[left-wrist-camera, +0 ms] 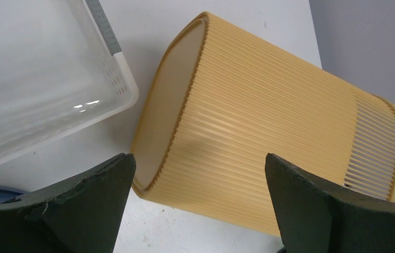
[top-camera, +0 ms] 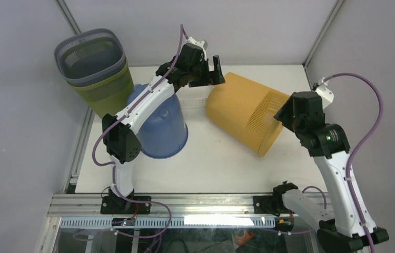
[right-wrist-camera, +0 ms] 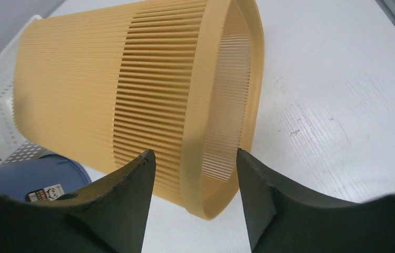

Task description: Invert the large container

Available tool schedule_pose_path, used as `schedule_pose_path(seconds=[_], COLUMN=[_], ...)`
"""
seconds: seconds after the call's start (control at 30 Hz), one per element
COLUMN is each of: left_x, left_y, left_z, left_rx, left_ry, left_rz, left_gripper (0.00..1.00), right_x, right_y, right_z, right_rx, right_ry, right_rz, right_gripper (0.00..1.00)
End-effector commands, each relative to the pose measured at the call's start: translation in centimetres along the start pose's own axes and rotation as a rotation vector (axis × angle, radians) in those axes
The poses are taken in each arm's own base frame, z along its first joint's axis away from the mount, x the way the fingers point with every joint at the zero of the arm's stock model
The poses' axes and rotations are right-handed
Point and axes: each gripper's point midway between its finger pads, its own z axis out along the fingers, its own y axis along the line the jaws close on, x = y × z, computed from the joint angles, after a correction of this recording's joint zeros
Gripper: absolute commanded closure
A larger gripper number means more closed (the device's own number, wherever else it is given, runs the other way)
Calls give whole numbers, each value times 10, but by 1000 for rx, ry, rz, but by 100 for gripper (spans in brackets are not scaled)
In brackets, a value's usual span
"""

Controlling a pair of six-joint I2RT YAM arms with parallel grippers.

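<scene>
- Large yellow ribbed plastic bin [top-camera: 243, 113] lies on its side on the white worktop [top-camera: 211, 163], right of centre. Closed base points to about 10 o'clock in the top view, open slotted rim to about 4 o'clock.
- Right end effector [top-camera: 285, 113] sits at the bin's 3 o'clock, at the mouth. In the right wrist view its fingers are spread wide, with the rim band in the gap between them. No grip; cannot tell whether either pad touches the plastic.
- Left end effector [top-camera: 211, 74] is at the bin's 11 o'clock, by the base. Fingers are well apart and hold nothing. In the left wrist view the bin's base and ribbed wall fill the space beyond them.
- White perforated plastic tray [left-wrist-camera: 42, 79] is just beside the bin's base, at its 9 to 10 o'clock, mostly hidden under the left arm from above.
- Blue plastic bucket [top-camera: 161, 129] stands mouth-down on the worktop at the yellow bin's 9 o'clock, partly under the left arm.
- Grey slotted plastic bin [top-camera: 90, 55] is nested in an olive-green bin [top-camera: 111, 89] at the worktop's 10 o'clock corner, well apart from the yellow one.
</scene>
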Motion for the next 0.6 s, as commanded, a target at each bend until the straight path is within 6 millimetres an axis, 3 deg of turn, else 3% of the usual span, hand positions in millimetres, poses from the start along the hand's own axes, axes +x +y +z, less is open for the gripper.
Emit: schedule_pose_path(seconds=[0.0,0.27,0.57], left_x=[-11,15,38], left_y=[-6,-2,-10], left_z=[7,32,39], left_rx=[79,172,254], left_ry=[15,145,234], left_rz=[17,0,-24], left_gripper=[1,1,1], right_x=[-11,-7,4], right_y=[3,3,-10], right_z=[13,32,47], right_rx=[76,105,115], right_ry=[20,63,117], right_rz=[-79,-110,-104], right_gripper=[41,51,58])
